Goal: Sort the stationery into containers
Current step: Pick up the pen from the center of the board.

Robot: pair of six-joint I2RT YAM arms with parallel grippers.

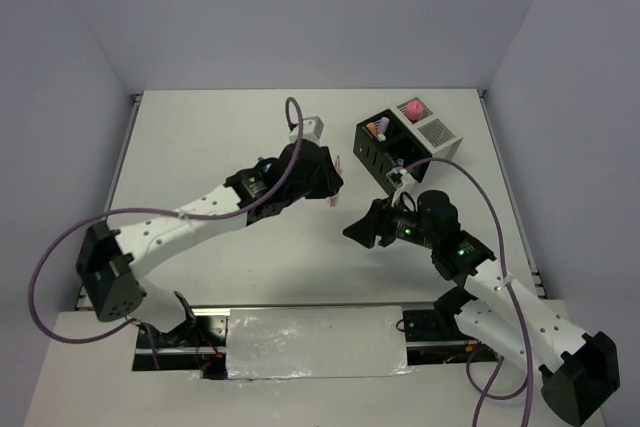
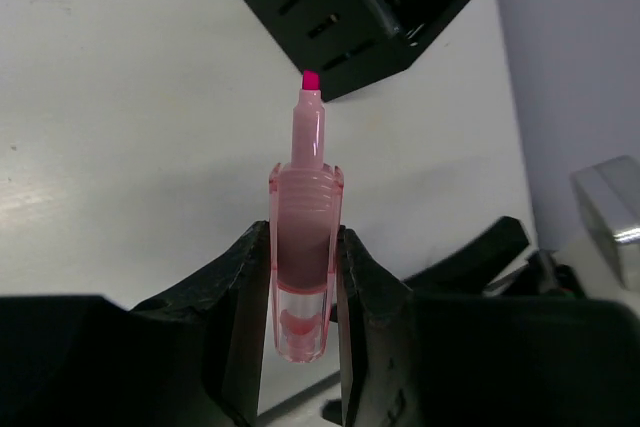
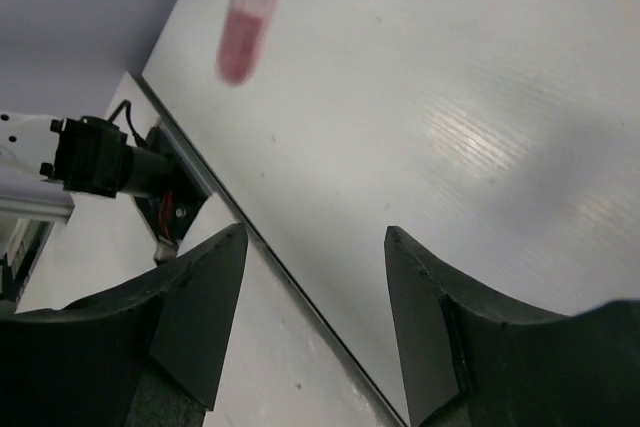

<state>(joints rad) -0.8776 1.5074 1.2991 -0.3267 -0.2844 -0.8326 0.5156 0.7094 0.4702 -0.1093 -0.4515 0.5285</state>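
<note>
Wide bare table (image 1: pixel 200 137) on the left side and across the near middle, with walls close along the left, far and right edges. The only crowding is at the far right, where the black box (image 1: pixel 375 152) and the white box (image 1: pixel 438 134) sit touching each other, near the right edge. The left arm reaches in a long diagonal from its near-left base to mid-table, its wrist just left of the black box. The left gripper (image 2: pixel 300 242) is clenched on a pink highlighter (image 2: pixel 305 197), jaws pinching the barrel on both sides. The uncapped pink tip points at the black box's slotted wall (image 2: pixel 340 7), near it but apart. The right arm is folded back, elbow out to the right, its wrist low and facing left just in front of the black box. The right gripper (image 3: pixel 315 267) is released, its jaws standing wide with only table between them, over the table near its front edge. Its camera catches the highlighter blurred at the top of its view. A pink item (image 1: pixel 411 107) stands in the white box's far compartment, and purple and orange pieces (image 1: pixel 378 130) poke out of the black box.
</note>
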